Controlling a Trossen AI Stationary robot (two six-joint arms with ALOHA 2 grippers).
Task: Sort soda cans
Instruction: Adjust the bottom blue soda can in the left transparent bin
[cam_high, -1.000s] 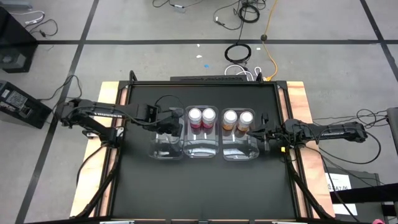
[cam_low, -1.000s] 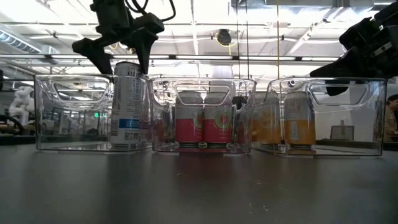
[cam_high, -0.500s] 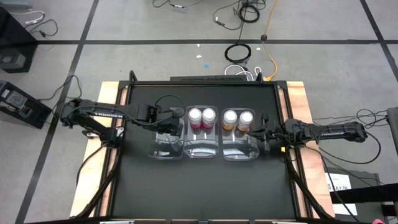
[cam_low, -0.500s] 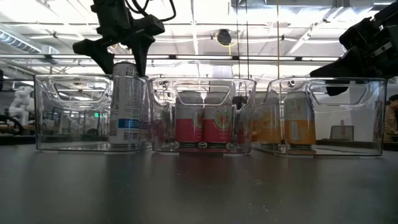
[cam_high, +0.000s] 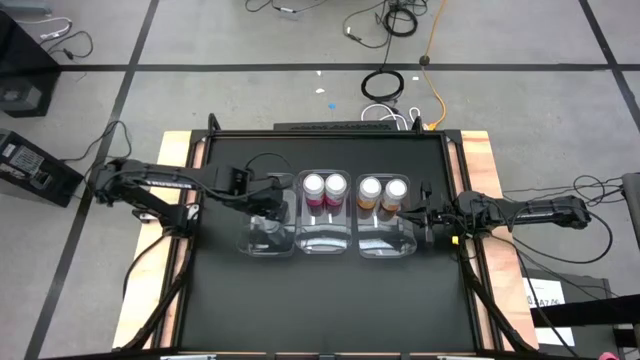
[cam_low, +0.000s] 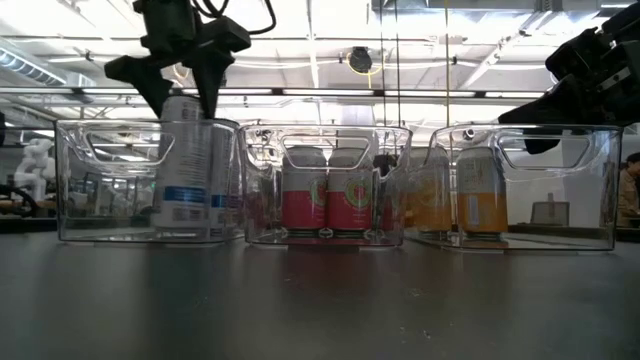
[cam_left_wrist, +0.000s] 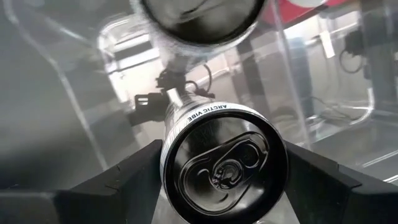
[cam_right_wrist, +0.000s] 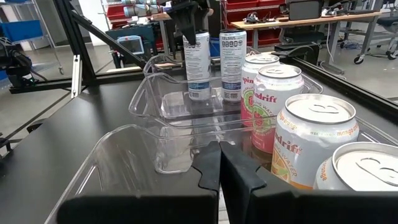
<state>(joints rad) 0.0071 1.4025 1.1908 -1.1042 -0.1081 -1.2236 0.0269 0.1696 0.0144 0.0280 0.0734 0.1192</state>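
Note:
Two silvery cans with dark tops stand in the clear left bin. My left gripper is shut on one of them, seen from above in the left wrist view. The other silvery can stands just beside it. Two pink-red cans stand in the middle bin and two orange cans in the right bin. My right gripper is shut and hovers over the right bin's right side, touching nothing that I can see. My left gripper pinches the silvery can just below its top rim, one finger on each side. The fingers come from above, pointing down. The can stands about upright inside the left bin with its base down at the bin's floor; whether it rests there I cannot tell.
The three clear bins stand side by side in a row across the middle of the black table. The bin walls enclose each can pair closely. The near half of the table is open dark surface. Cables lie on the floor beyond the far edge.
My left gripper has moved toward the table's left edge and carried the silvery can with it inside the left bin, away from the wall shared with the middle bin. The second silvery can now shows beside it. The right arm has kept still.

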